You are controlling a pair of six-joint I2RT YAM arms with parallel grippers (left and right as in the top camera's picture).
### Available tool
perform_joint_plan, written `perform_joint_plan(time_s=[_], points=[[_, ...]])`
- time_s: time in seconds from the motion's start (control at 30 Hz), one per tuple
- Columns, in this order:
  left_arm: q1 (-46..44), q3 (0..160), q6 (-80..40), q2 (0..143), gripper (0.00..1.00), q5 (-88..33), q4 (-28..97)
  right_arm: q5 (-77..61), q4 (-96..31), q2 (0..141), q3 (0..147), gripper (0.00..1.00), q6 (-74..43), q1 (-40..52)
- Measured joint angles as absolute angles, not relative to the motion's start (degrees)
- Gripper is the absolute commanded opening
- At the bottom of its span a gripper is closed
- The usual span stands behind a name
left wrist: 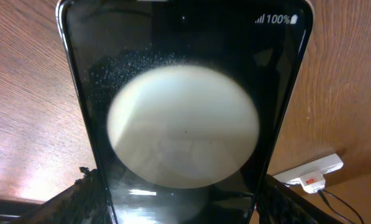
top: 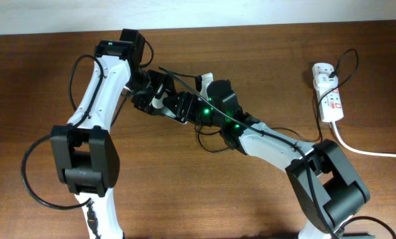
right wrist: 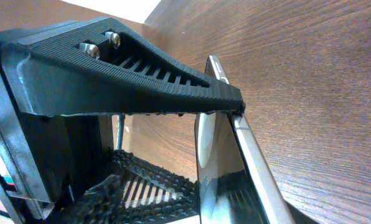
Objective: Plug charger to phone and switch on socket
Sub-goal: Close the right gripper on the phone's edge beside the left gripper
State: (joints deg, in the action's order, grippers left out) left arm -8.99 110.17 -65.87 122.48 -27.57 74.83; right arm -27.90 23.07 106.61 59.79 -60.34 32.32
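Note:
The phone is lifted above the table between the two arms. In the left wrist view its lit screen fills the middle of the frame and reads 100%. My left gripper is shut on the phone's two long edges, near its lower end. My right gripper is open, and its upper fingertip touches the phone's edge. The socket lies at the far right, with a plug in it. The charger cable loops from that plug and runs off leftward. Its connector tip is hidden.
The socket's thick white cord runs off the right edge. The socket also shows in the left wrist view, with thin black cable beside it. The two arms crowd the middle of the wooden table.

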Motion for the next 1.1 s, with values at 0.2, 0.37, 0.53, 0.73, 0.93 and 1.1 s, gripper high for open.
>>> perform_joint_plan(time_s=[0.2,0.37,0.53,0.73,0.93,1.1], points=[[-8.99,110.17,-65.87,122.48,0.0,-27.57,74.81,-27.92,23.0,106.69,59.79,0.59,-60.47,32.32],[-8.99,110.17,-65.87,122.5,0.0,-27.57,74.81,-27.97,23.03,106.69,59.79,0.54,-60.58,32.32],[-8.99,110.17,-65.87,122.48,0.0,-27.57,74.81,-28.53,22.57,106.69,59.79,0.49,-60.82,32.32],[-8.99,110.17,-65.87,122.48,0.0,-27.57,74.83,-28.53,21.78,106.69,59.79,0.44,-61.08,32.32],[-8.99,110.17,-65.87,122.5,0.0,-27.57,74.81,-28.27,19.4,106.72,59.79,0.31,-61.01,32.32],[-8.99,110.17,-65.87,122.5,0.0,-27.57,74.81,-28.08,19.38,106.72,59.79,0.24,-61.04,32.32]])
